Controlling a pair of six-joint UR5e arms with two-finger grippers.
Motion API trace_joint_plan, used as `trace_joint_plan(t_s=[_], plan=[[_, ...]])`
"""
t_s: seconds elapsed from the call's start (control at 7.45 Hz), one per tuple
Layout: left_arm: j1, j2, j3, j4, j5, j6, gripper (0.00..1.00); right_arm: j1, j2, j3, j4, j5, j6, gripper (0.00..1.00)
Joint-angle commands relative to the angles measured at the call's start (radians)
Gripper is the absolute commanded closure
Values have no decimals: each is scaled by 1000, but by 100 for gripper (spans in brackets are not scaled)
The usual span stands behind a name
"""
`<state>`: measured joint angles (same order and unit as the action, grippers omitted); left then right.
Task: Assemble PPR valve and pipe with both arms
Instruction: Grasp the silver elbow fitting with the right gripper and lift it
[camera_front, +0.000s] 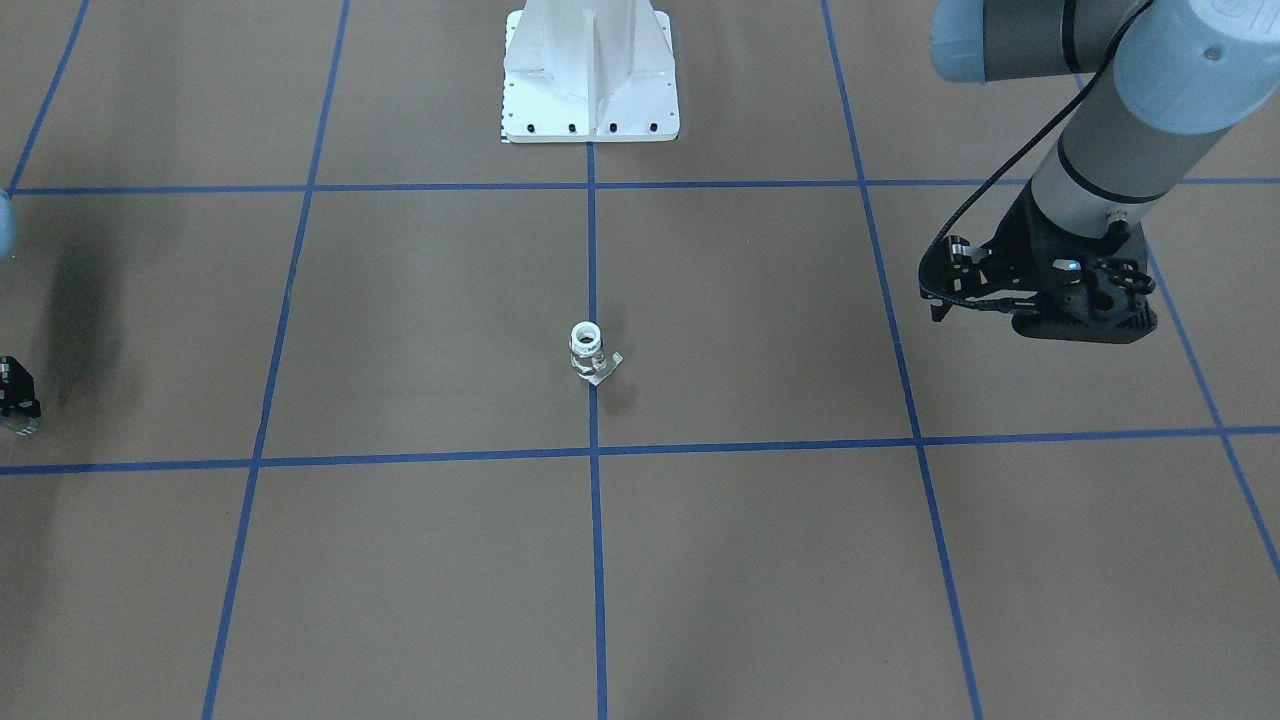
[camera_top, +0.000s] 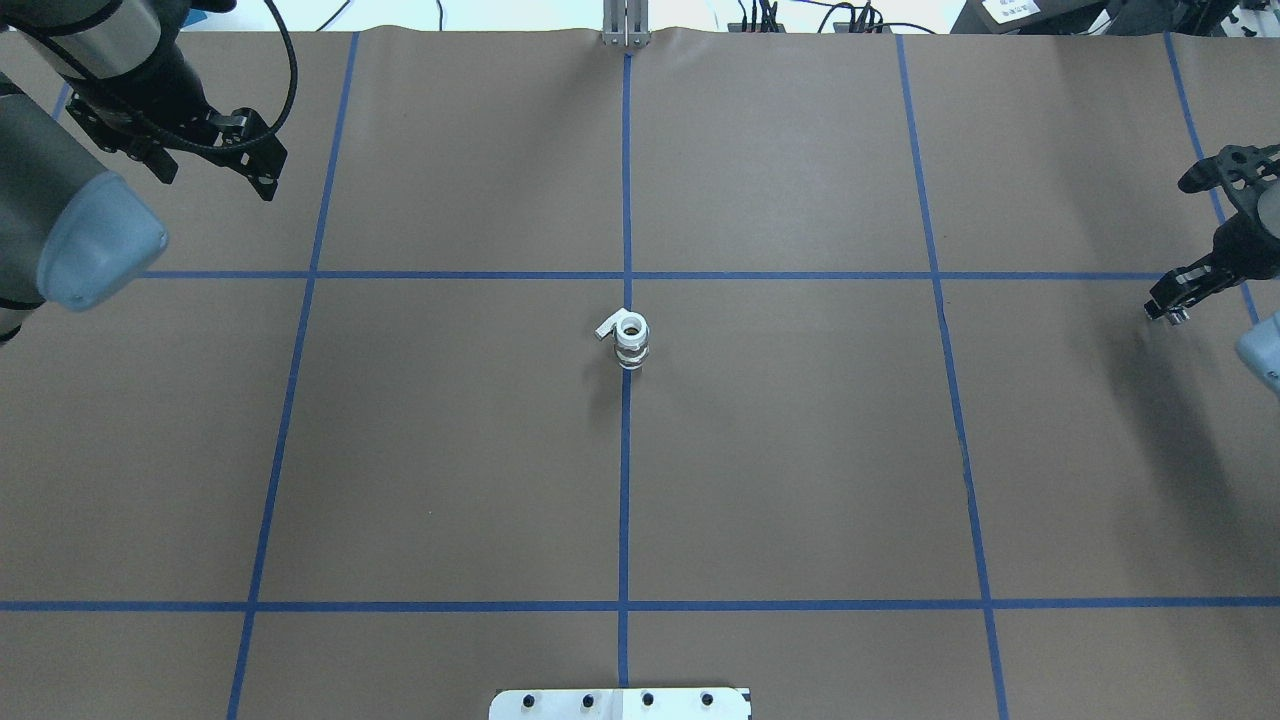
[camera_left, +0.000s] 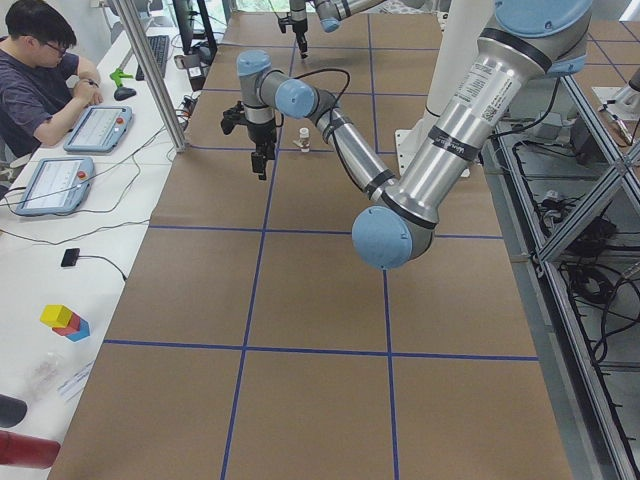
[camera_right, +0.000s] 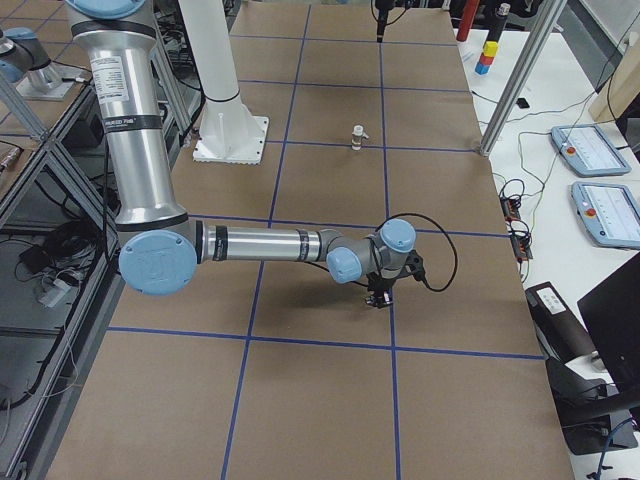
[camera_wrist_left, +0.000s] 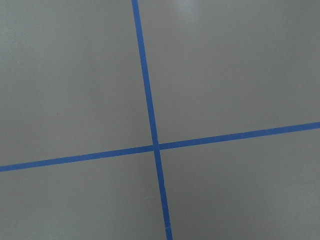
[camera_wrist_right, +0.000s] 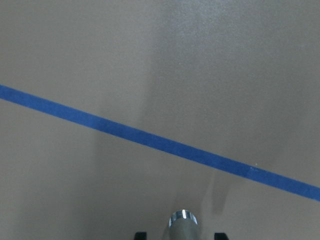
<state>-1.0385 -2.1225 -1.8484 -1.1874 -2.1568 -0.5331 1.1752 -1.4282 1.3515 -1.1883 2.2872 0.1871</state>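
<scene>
Only one PPR valve (camera_front: 590, 355) stands; right jaws are closing on one pipe (camera_wrist_right: 182, 225); left jaws open.

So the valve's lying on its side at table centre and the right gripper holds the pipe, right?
No: the PPR valve stands upright at table centre, clear in the exterior right view. The right gripper is still closing on the pipe.
</scene>
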Motion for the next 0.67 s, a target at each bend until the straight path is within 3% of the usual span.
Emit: trace_joint_plan(t_s=[0.0, 0.27, 0.54], plan=[[0, -1, 0, 0, 0, -2, 0, 1, -6, 0, -2, -2, -2, 45], [0, -1, 0, 0, 0, -5, 0, 1, -5, 0, -5, 0, -3, 50], [0, -1, 0, 0, 0, -5, 0, 1, -5, 0, -7, 2, -3, 78]])
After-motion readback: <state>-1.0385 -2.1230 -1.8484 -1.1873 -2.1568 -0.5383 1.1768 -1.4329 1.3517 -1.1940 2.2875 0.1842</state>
